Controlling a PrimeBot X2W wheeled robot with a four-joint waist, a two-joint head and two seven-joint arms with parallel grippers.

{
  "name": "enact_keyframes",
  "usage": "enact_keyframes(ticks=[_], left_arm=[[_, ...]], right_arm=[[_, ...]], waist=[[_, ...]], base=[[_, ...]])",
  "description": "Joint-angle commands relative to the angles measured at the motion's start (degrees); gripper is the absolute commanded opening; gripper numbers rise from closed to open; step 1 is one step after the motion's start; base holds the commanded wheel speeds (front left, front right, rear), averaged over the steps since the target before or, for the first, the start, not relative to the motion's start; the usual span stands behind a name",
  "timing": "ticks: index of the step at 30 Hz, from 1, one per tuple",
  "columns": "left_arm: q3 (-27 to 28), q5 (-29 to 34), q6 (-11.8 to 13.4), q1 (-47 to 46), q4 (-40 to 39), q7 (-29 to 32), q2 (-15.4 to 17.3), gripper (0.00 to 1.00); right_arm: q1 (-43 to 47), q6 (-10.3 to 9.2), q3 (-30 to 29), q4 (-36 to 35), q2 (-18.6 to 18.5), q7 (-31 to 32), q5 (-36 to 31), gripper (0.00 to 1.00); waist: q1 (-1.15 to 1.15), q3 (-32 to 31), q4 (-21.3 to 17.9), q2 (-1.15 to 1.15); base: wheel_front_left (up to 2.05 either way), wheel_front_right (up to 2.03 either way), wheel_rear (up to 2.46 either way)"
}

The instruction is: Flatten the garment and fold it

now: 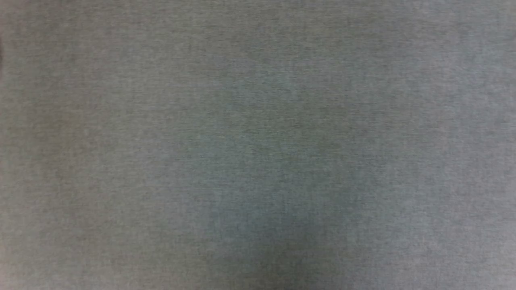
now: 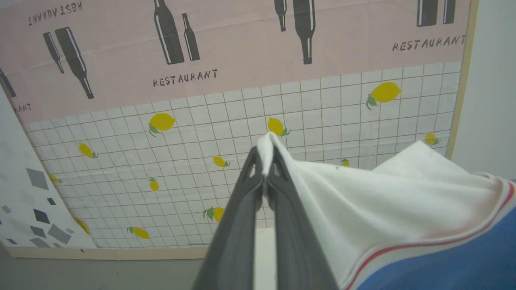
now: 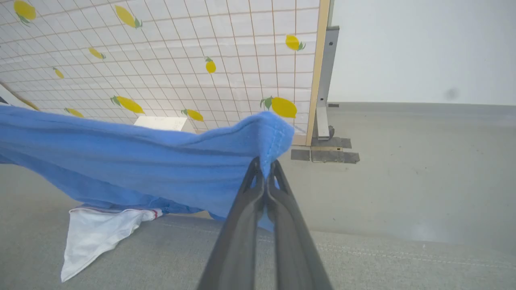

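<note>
One surface, head view: we see heathered grey cloth from edge to edge, which we take for the cover of the work surface.
Left wrist view, grip: our left gripper has its jaws pressed together on the edge of the white sleeve of the jersey.
Left wrist view, why: the sleeve rises to the pinch and slopes away right to the striped trim and blue body, so we judge it is lifted for spreading.
Left wrist view, backdrop: a lemon-print panel stands far behind.
Right wrist view, grip: our right gripper pinches a stitched blue hem corner between closed jaws.
Right wrist view, jersey: the blue body stretches left from the pinch, in the air; the other sleeve droops onto the grey cloth.
Right wrist view, why: with two pinches well apart pulling the span open, we judge flattening is under way and folding not yet begun.
</note>
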Motion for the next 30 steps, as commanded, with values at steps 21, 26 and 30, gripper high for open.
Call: enact_keyframes(ticks=[21,26,30], left_arm=[[-1.5,-10.8,-7.1,48.1,2.8,-11.7,-6.9,0.0],[-1.3,-14.6,-6.3,64.7,-2.3,-11.7,-9.0,0.0],[-1.3,-18.1,-5.5,75.4,-6.5,-9.5,-10.3,0.0]], right_arm=[[49.6,-0.08,10.2,-3.4,-3.8,-13.5,20.3,0.0],[61.9,-0.08,10.5,-3.5,-3.2,-16.4,22.5,0.0],[69.6,-0.08,9.8,-3.8,-2.7,-18.4,22.9,0.0]], waist=[[-0.01,-25.7,4.4,0.0],[-0.01,-31.5,4.8,0.0],[-0.01,-34.8,5.1,0.0]], base=[[0.0,0.0,0.0],[0.0,0.0,0.0],[0.0,0.0,0.0]])
